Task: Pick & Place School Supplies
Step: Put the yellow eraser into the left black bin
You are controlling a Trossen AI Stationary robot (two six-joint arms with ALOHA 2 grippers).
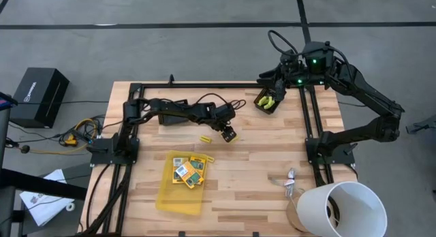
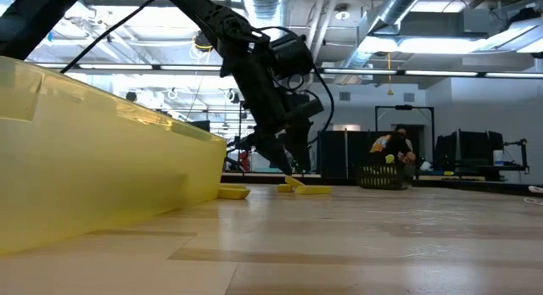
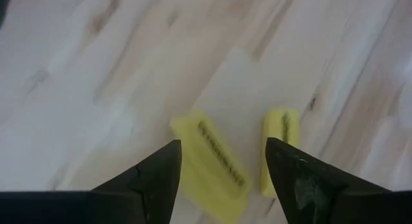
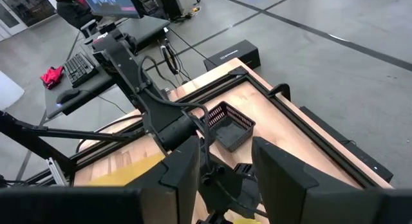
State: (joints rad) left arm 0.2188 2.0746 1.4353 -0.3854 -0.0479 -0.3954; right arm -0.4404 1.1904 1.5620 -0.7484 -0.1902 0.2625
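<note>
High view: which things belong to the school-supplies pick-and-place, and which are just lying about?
Job: printed boxes; yellow sticks; yellow-green-handled tools; yellow tray; black basket.
Lying about: metal clips; white bucket; black box.

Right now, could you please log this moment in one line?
left hand: open over yellow sticks | right hand: idle, high above the table

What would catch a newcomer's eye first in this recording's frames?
Probably the left end effector at mid-table, fingers open just above two short yellow sticks. Next, the translucent yellow tray nearer the front edge, holding printed boxes. At the far right corner, the right end effector hangs high above the table, and there is a small black basket with yellow-green items.
</note>
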